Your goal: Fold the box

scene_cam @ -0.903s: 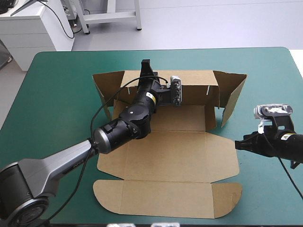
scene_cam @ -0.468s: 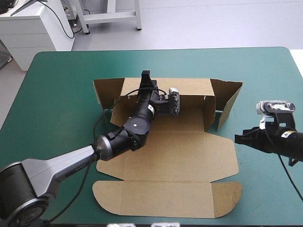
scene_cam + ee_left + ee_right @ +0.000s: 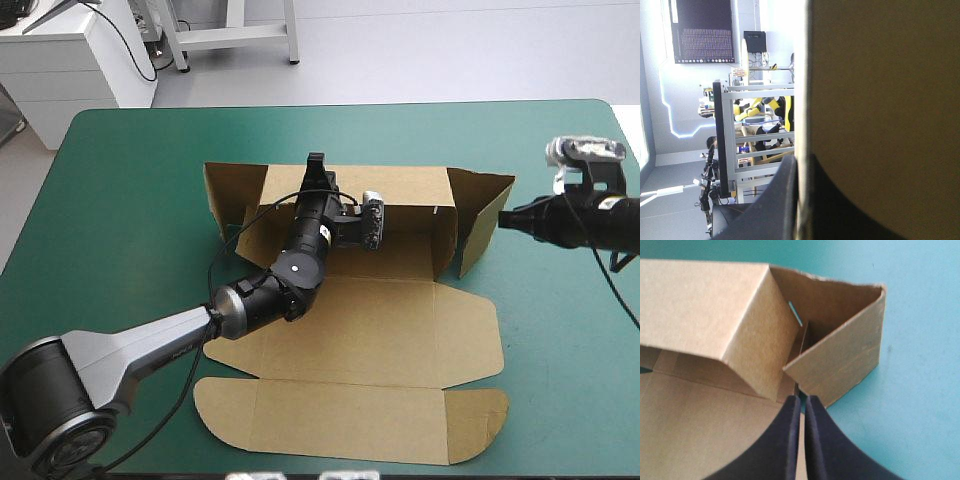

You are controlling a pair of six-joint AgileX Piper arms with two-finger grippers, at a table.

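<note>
The brown box lies mid-table with its base flat and its back wall raised. My left gripper reaches over that wall's top edge and is shut on it. In the left wrist view, brown board stands between the black fingers of the left gripper. The right side flap stands up, angled outward. My right gripper is shut and empty just outside it. Seen from the right wrist, the right gripper points at the lower corner of that flap.
The left side flap also stands up at an angle. The lid panel with rounded ears lies flat near the table's front edge. Bare teal-green cover lies left of the box and beyond it.
My right gripper has moved away from the front, up to the right side flap. The left arm has shifted slightly down with the back wall still held.
</note>
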